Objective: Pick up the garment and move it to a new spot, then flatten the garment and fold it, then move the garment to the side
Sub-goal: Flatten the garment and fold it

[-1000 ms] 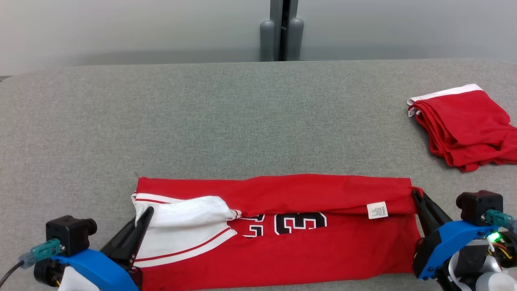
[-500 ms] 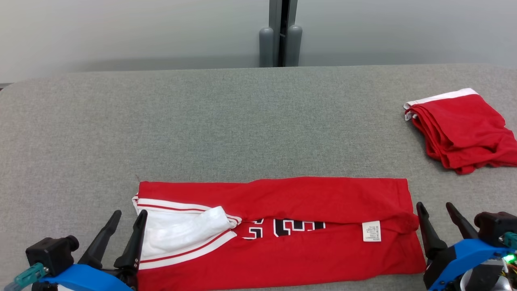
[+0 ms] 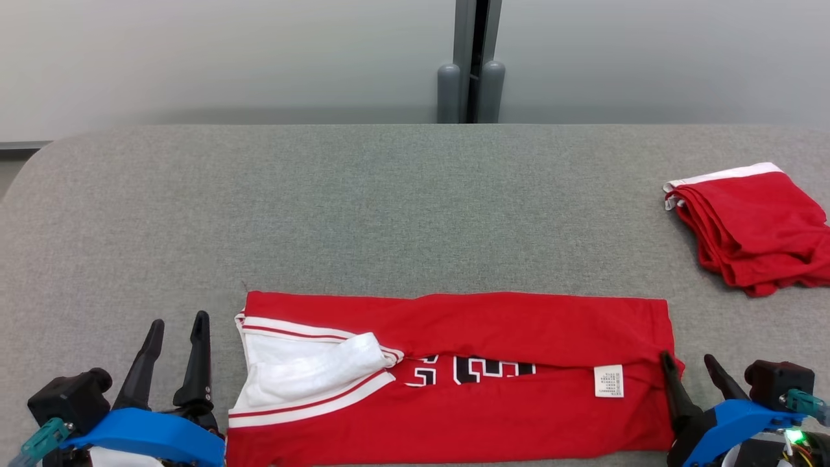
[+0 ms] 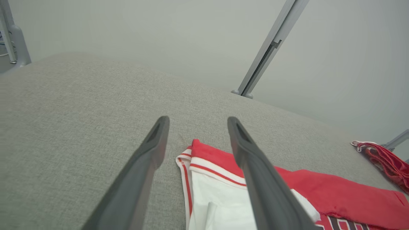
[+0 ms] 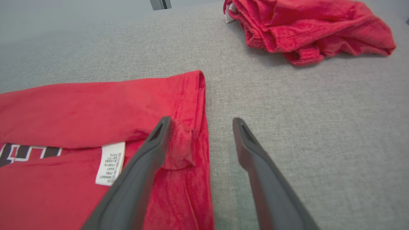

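Note:
The garment [image 3: 454, 324] is a red jersey with white trim and black numbers. It lies folded lengthwise in a long strip near the table's front edge. My left gripper [image 3: 179, 321] stands open just left of its white-trimmed end [image 4: 217, 195], holding nothing. My right gripper [image 3: 685, 357] is open at the garment's right end [image 5: 80, 105]. Its left finger [image 5: 143, 166] lies over the hem corner beside the white label [image 5: 110, 163], and its right finger is over bare table. In each wrist view the left gripper [image 4: 197, 119] and the right gripper [image 5: 202, 120] show an empty gap.
A second red cloth with a white band [image 3: 752, 227] lies crumpled at the table's right side, also in the right wrist view [image 5: 306, 25]. The grey fabric table [image 3: 389, 207] stretches behind the garment. A grey post [image 3: 471, 71] stands against the back wall.
Both grippers have opened and let go of the garment's ends, then drawn back a little. The folded upper layer now lies flat. The head camera has shifted slightly.

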